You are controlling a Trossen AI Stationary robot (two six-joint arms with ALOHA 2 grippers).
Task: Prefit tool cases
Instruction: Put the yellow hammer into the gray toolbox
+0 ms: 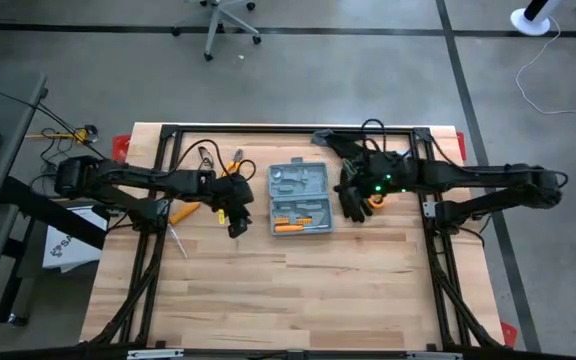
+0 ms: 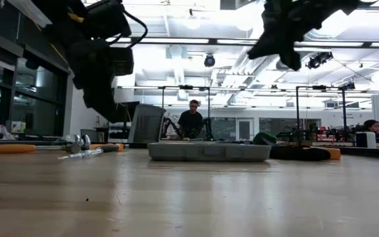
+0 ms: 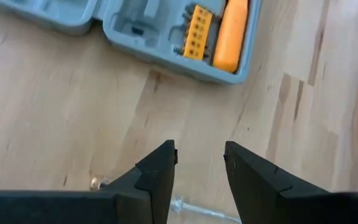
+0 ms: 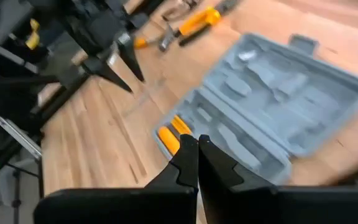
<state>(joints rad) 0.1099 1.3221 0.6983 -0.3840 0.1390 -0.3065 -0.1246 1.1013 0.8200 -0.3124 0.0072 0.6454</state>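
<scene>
The grey-blue tool case [image 1: 300, 198] lies open and flat on the wooden table, both halves up; the near half holds an orange-handled tool [image 3: 232, 34] and an orange bit strip [image 3: 195, 31]. The low view shows the case [image 2: 209, 151] side-on, and the right wrist view shows the case [image 4: 278, 112] from above. My left gripper [image 1: 236, 224] hovers open just left of the case, above the table, with nothing between its fingers [image 3: 160, 171]. My right gripper [image 4: 197, 149] is shut and empty, raised over the case's right side [image 1: 346, 190].
Loose hand tools lie left of the case: orange-handled ones [image 1: 183, 212], pliers [image 1: 208, 155] and a thin screwdriver [image 1: 176, 238], whose shaft [image 3: 194, 210] shows under my left fingers. Dark items with an orange part [image 1: 368, 203] lie right of the case. People sit in the room behind [image 2: 191, 120].
</scene>
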